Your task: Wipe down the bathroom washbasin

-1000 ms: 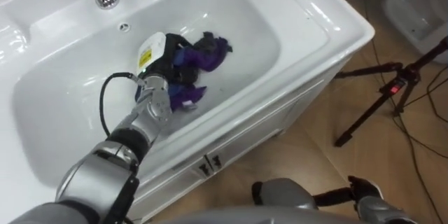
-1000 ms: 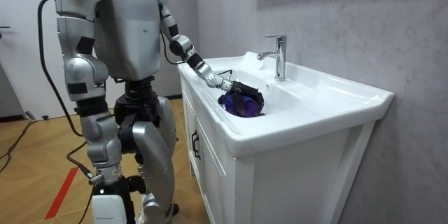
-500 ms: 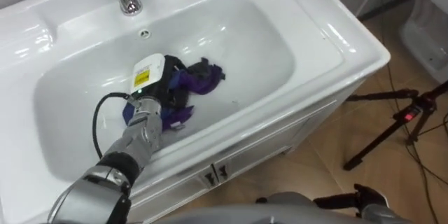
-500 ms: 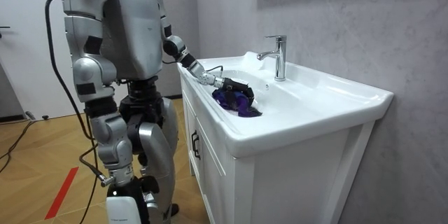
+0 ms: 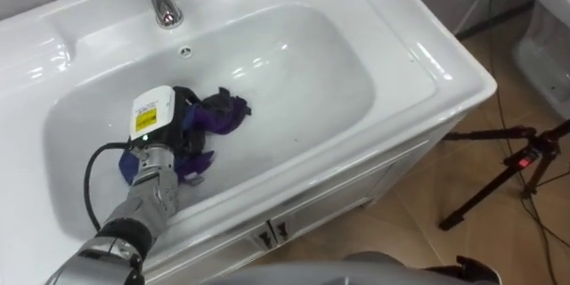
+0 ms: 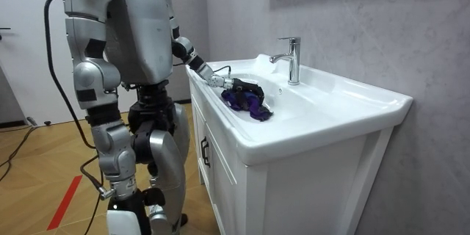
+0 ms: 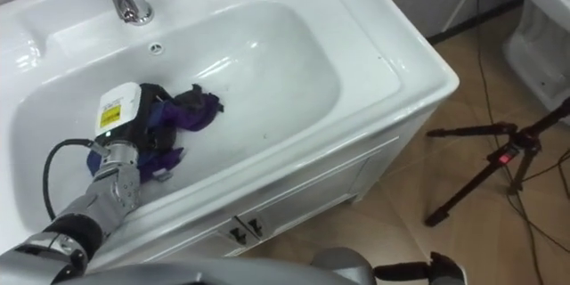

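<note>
Most of the purple cloth [image 5: 221, 113] lies bunched under the left hand [image 5: 160, 132] in the left half of the basin [image 5: 343, 62], tail pointing right toward the middle; whether the buried fingers grip it cannot be told.

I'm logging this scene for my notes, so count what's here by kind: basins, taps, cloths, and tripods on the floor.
basin: 1
tap: 1
purple cloth: 1
tripod: 1
Total: 4
</note>
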### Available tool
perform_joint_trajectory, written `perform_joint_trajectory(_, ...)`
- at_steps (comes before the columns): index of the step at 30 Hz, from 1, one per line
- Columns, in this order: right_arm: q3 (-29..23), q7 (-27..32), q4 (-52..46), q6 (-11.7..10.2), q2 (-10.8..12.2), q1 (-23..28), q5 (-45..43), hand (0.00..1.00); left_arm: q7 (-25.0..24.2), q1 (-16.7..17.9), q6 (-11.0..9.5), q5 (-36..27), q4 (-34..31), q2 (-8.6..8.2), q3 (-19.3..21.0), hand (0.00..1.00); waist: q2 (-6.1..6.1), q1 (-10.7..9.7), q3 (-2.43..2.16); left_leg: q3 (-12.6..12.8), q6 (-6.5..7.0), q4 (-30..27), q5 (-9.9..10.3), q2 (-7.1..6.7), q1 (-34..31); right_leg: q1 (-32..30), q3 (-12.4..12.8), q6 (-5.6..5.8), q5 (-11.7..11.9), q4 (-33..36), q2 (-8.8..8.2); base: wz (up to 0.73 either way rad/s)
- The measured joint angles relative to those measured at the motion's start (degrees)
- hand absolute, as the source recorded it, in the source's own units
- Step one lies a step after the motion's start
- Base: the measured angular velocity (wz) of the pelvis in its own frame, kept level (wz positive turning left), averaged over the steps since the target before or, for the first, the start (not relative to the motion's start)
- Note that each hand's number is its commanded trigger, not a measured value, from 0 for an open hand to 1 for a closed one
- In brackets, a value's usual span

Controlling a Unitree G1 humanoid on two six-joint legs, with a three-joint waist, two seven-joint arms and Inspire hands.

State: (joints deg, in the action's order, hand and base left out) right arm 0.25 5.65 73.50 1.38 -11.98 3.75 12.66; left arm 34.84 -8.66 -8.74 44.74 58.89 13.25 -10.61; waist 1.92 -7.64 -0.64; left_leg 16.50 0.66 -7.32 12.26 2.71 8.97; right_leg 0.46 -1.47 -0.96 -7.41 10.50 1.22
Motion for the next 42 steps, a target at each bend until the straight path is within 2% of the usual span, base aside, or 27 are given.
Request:
perform_joint_trajectory(3,-0.6,0.0,0.0,0.0,0.0,-0.1,-0.4,0.00,0.3,0.6,0.1,0.0,-0.1,0.01,1.0,1.00,0.16,0.0,-0.01,-1.2,0.00,0.0,0.0,0.01,0.5,0.8,-0.3,-0.07,-0.1,-0.1,0.03,0.06)
perform_joint_trajectory(7,-0.5,0.0,-0.2,0.0,0.0,-0.1,-0.5,0.00,0.1,1.6,1.5,-0.3,-1.7,-0.32,1.5,1.00,0.78,0.0,-0.04,-2.9,0.00,0.0,0.0,0.02,0.6,1.0,-0.7,-0.10,-0.1,0.0,0.04,0.04)
perform_joint_trajectory(11,-0.5,-0.1,-0.6,-0.1,0.0,0.6,-0.7,0.00,-0.7,1.7,2.2,-0.3,-2.1,-0.64,1.6,1.00,0.91,0.0,0.00,-4.6,0.00,0.0,0.0,0.03,1.3,2.4,-1.9,-0.10,-0.1,-0.5,-0.09,0.14)
perform_joint_trajectory(13,-0.5,0.0,-0.8,-0.1,0.0,0.6,-0.6,0.00,-2.1,2.8,3.7,-0.9,-5.9,-0.61,2.5,1.00,1.08,0.0,-0.01,-4.8,-0.01,0.0,0.0,0.01,1.5,2.9,-2.1,-0.10,-0.1,-0.9,-0.13,0.07)
perform_joint_trajectory(18,-0.5,0.0,-0.5,-0.2,0.3,0.2,-0.2,0.00,-2.2,4.7,4.7,-2.0,-11.0,-0.56,6.3,1.00,1.27,0.2,0.00,-5.9,-0.15,-0.1,0.1,0.02,0.5,2.5,-3.7,-0.10,-0.1,-1.0,-0.38,0.16)
perform_joint_trajectory(23,-0.4,0.6,-0.4,-0.5,0.8,-0.1,-0.2,0.00,-1.8,6.3,5.4,-3.5,-17.4,-0.59,8.2,1.00,0.67,0.5,0.47,-7.3,-0.25,-0.4,0.0,-0.29,0.0,2.5,-5.6,0.08,-0.3,-0.9,-1.03,0.22)
perform_joint_trajectory(25,-0.4,0.6,-0.4,-0.5,0.9,0.0,-0.2,0.00,-1.8,6.7,5.6,-4.2,-20.2,-0.58,8.2,1.00,0.07,1.7,0.74,-7.8,-0.28,-0.4,0.0,-0.42,-0.6,2.5,-6.4,0.16,-0.3,-0.9,-1.32,0.17)
perform_joint_trajectory(29,-0.4,0.6,-0.4,-0.6,0.9,0.1,-0.7,0.00,-1.7,7.3,6.2,-4.2,-22.4,-0.56,8.2,1.00,-0.24,2.0,0.53,-8.6,-0.28,-0.5,0.0,-0.47,-0.7,2.6,-6.9,0.32,-0.3,-0.9,-1.52,0.10)
perform_joint_trajectory(36,-0.4,0.6,-0.4,-1.5,0.7,0.1,-1.9,0.00,1.2,7.4,6.0,-4.2,-25.8,-0.52,8.2,1.00,1.05,1.9,0.59,-9.5,-0.31,-0.6,0.0,-0.64,-0.4,3.5,-8.0,0.37,-0.3,-0.9,-1.67,0.07)
perform_joint_trajectory(39,-0.4,0.3,0.3,-1.6,0.7,0.3,-1.7,0.00,2.8,7.4,6.0,-4.7,-27.5,-0.44,8.3,1.00,1.65,1.8,0.23,-10.4,-0.35,-0.6,0.0,-0.79,-0.4,3.7,-8.2,0.43,-0.5,-0.9,-1.76,0.07)
perform_joint_trajectory(42,-0.5,-0.2,0.7,-1.6,0.7,0.3,-1.7,0.00,3.6,7.4,5.8,-4.7,-28.5,-0.37,8.3,1.00,1.89,1.7,0.36,-10.8,-0.36,-0.6,-0.1,-0.92,-0.1,4.2,-8.3,0.52,-0.7,-1.0,-1.87,0.09)
